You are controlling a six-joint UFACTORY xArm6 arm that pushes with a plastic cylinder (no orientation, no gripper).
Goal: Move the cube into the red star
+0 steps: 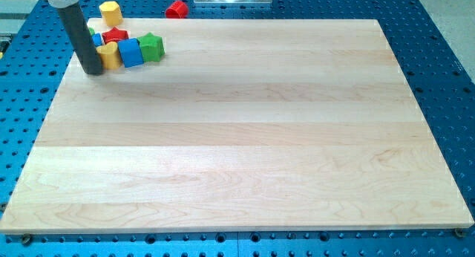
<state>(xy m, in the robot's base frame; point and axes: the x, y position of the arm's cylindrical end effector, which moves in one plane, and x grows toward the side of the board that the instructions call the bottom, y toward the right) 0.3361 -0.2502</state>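
The dark rod descended from the view's top-left, leaning slightly so that its upper part sat further left than its lower end; my tip [94, 69] rested on the counter [237, 138] near the far-left corner, just beside the counter's left edge. No end effector with jaws was fitted, so nothing stood apart, together or clamped; the rod simply ended in a blunt tip. The blue cube [130, 53] lay to the right of my tip, with a yellow block [110, 56] of unclear shape between them, the yellow block touching or nearly touching the rod; the red star [114, 36] sat just behind the blue cube, apparently in contact with it; a green star [151, 47] adjoined the cube's right side; a second blue block [96, 39] was partly hidden behind the rod. A yellow hexagonal block [110, 12] stood at the counter's far edge; a red block [176, 9] lay beyond that edge, on the blue perforated base [438, 34].
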